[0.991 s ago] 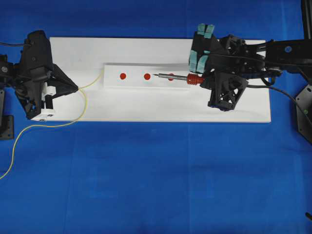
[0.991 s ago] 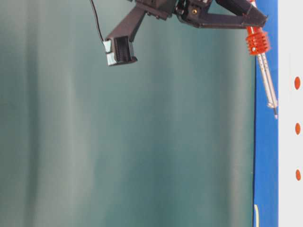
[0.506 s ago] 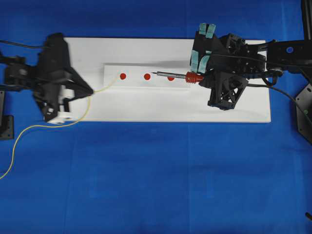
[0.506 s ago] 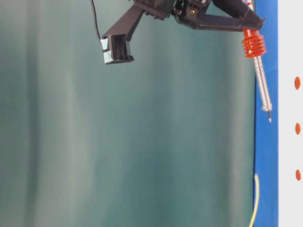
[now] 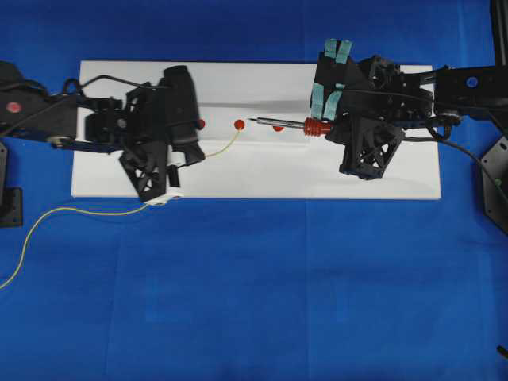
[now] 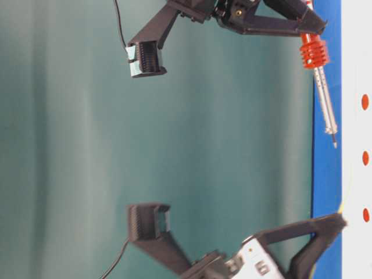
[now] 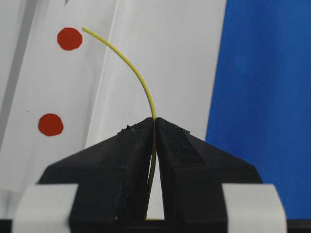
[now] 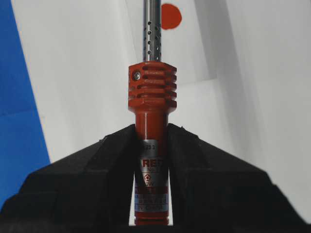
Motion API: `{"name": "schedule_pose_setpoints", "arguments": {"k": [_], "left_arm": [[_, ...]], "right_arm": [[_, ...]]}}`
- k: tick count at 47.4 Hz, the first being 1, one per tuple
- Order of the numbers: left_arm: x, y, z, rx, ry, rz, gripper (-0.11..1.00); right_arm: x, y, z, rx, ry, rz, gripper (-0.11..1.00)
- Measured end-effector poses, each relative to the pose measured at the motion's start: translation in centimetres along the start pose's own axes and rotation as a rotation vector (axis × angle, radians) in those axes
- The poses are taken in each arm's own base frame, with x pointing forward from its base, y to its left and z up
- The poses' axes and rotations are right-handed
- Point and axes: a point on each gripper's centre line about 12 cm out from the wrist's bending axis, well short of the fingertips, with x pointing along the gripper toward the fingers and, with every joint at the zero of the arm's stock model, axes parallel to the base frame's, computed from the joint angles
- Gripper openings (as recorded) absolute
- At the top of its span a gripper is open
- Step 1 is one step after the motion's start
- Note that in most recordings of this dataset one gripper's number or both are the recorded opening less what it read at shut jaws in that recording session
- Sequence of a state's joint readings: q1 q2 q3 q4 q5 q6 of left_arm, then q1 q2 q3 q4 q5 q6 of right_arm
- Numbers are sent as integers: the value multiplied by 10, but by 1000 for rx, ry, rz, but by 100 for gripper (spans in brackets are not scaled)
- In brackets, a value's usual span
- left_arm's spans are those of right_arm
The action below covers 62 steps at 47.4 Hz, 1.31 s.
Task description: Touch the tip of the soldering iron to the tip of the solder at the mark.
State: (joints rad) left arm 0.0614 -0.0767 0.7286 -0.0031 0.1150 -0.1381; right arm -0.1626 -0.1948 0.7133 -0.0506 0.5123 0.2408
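The left gripper (image 7: 154, 121) has its fingers pressed together on the solder (image 7: 127, 68), which leaves their tips and arcs up and left to end just beside a red mark (image 7: 70, 39); whether the wire tip touches the board there cannot be told. A second mark (image 7: 51, 124) lies nearer the fingers, to their left. From overhead the left gripper (image 5: 200, 152) sits over the left part of the white board (image 5: 262, 178), hiding one mark almost wholly, and the solder (image 5: 225, 148) curves right to the middle mark (image 5: 240, 125). Behind the gripper the wire trails off the board's near edge onto the blue cloth (image 5: 262, 294) and is cut off at the left border.

The right gripper (image 8: 151, 133) pinches the red handle of the iron (image 8: 151, 92) between its fingers, below the ribbed collar; the shaft runs out of the top of that view, so its tip is not seen there. Overhead, the iron (image 5: 282, 124) lies level, pointing left, its tip just right of the middle mark and apart from the solder's end, with a small gap of bare board between them. The shaft passes over the top edge of a third mark (image 5: 278, 128).

In the table-level view the iron (image 6: 325, 107) hangs well above the board's surface. The arms fill both ends of the board; its near strip and the cloth beyond lie open.
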Motion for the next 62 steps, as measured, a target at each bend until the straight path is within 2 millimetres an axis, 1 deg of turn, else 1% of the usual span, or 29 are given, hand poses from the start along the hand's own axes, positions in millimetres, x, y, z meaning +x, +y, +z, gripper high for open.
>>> {"name": "schedule_pose_setpoints", "arguments": {"k": [6,10,26,46,62], "left_arm": [[8,1,-3,-1,23,4,3],[10,2,-5,-5,28,7,3],[10,6,-6,-11,32,14,3],[12,8,-9,-15,42,19,3],[12,7,-9,-14,42,18,3]], "right_arm": [[0,0,-2,0,3,-1,6],[1,0,-2,0,2,0,6],[0,0,0,0,-10,3,6],[6,0,-2,-1,5,0,6],[17,0,-4,-3,26,-3,6]]}}
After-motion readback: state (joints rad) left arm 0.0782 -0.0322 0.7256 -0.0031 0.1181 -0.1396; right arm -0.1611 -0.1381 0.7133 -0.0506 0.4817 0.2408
